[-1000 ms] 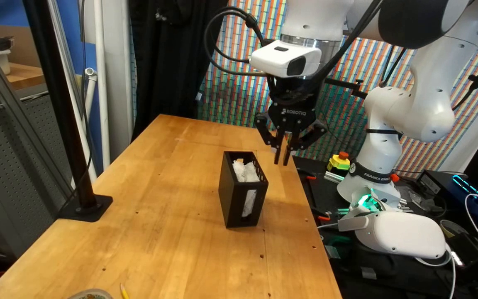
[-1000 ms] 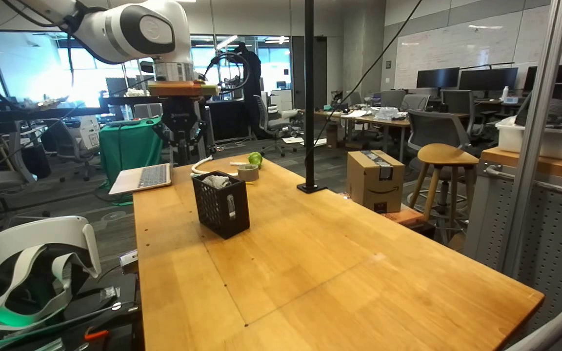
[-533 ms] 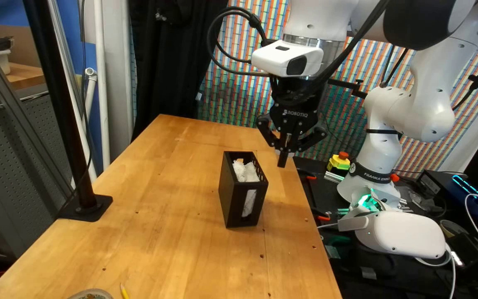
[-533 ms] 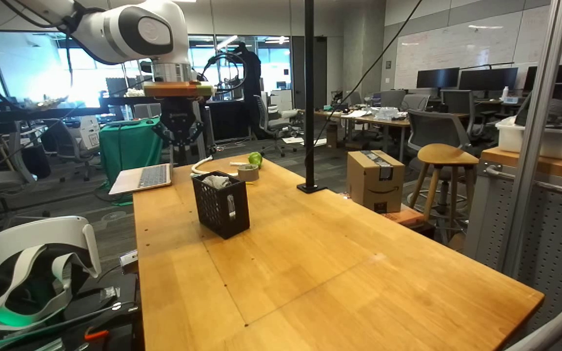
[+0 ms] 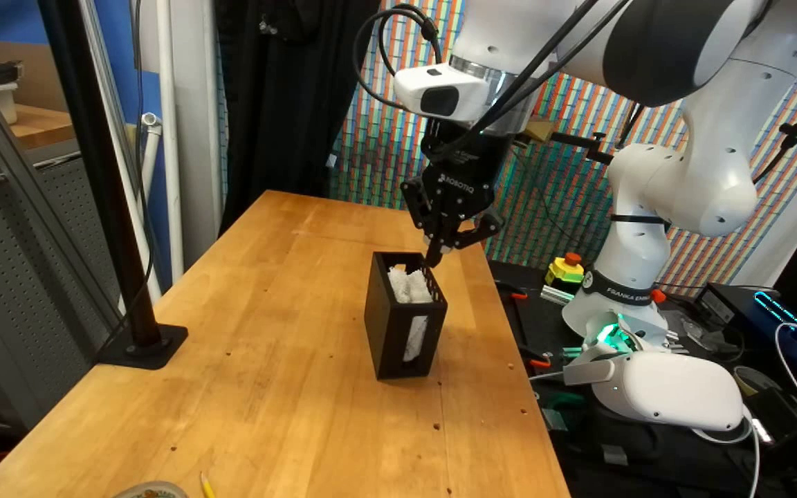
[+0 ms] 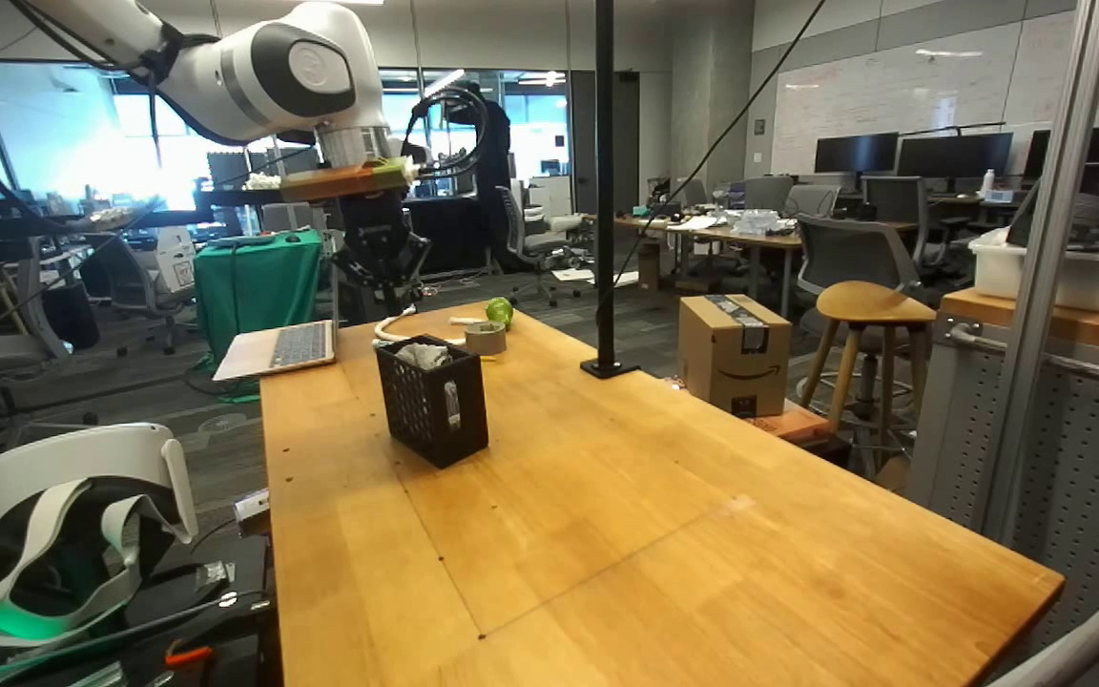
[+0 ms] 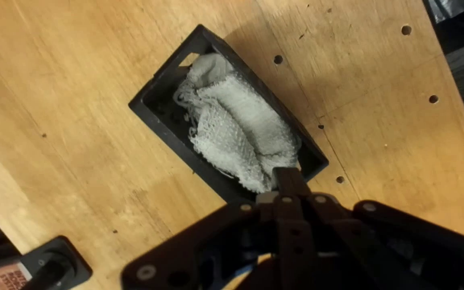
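Note:
My gripper is shut with its fingertips together and nothing visible between them. It hangs tilted above the end of a black box, close to its rim. In an exterior view the gripper shows behind and above the box. In the wrist view the fingertips cover one end of the box. A white fringed cloth lies bunched inside the box and shows over its top in both exterior views. Whether the fingertips touch the box or cloth, I cannot tell.
The box stands upright on a wooden table. A black pole is fixed at one table edge. A laptop, tape roll and green object are at the table's far end. A pencil shows too. A headset lies beside the table.
The gripper's fingers were apart a second ago and have closed together. Since then the gripper has tilted and moved toward the box. The box and cloth have not moved.

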Robot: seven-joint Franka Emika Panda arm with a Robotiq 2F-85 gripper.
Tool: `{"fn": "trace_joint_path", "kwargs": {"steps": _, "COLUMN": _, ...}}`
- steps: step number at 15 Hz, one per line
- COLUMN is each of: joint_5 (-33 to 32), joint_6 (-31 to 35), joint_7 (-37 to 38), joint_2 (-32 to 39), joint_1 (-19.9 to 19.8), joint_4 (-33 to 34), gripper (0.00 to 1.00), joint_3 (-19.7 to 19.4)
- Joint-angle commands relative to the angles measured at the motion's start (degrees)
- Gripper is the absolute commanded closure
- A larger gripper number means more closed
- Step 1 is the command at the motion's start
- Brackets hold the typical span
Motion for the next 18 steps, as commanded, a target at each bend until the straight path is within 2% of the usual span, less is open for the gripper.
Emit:
{"fn": "trace_joint_path", "kwargs": {"steps": 1, "joint_5": -0.28, "joint_6": 0.61, "joint_7": 11.22, "joint_2": 1.05, "joint_1": -0.58, "joint_4": 0.31, "gripper": 1.00, "joint_3": 0.41}}
{"fn": "trace_joint_path", "kwargs": {"steps": 6, "joint_5": -0.60, "joint_6": 1.81, "joint_7": 20.43, "joint_2": 2.29, "joint_1": -0.59, "joint_4": 0.50, "gripper": 1.00, "joint_3": 0.66}}
{"fn": "trace_joint_path", "kwargs": {"steps": 7, "joint_5": -0.75, "joint_6": 2.24, "joint_7": 19.90, "joint_2": 2.36, "joint_1": -0.44, "joint_4": 0.47, "gripper": 0.74, "joint_3": 0.67}}
{"fn": "trace_joint_path", "kwargs": {"steps": 9, "joint_5": 1.49, "joint_6": 2.52, "joint_7": 13.35, "joint_2": 2.24, "joint_1": 0.28, "joint_4": 0.50, "gripper": 0.66, "joint_3": 0.39}}
{"fn": "trace_joint_path", "kwargs": {"steps": 10, "joint_5": -0.01, "joint_6": 1.33, "joint_7": 17.11, "joint_2": 2.39, "joint_1": -0.23, "joint_4": 0.11, "gripper": 0.84, "joint_3": 0.49}}
{"fn": "trace_joint_path", "kwargs": {"steps": 12, "joint_5": 0.29, "joint_6": 1.54, "joint_7": 15.37, "joint_2": 2.39, "joint_1": 0.04, "joint_4": 0.14, "gripper": 0.68, "joint_3": 0.55}}
{"fn": "trace_joint_path", "kwargs": {"steps": 18, "joint_5": 0.31, "joint_6": 1.76, "joint_7": 14.68, "joint_2": 2.39, "joint_1": 0.10, "joint_4": 0.14, "gripper": 0.66, "joint_3": 0.57}}
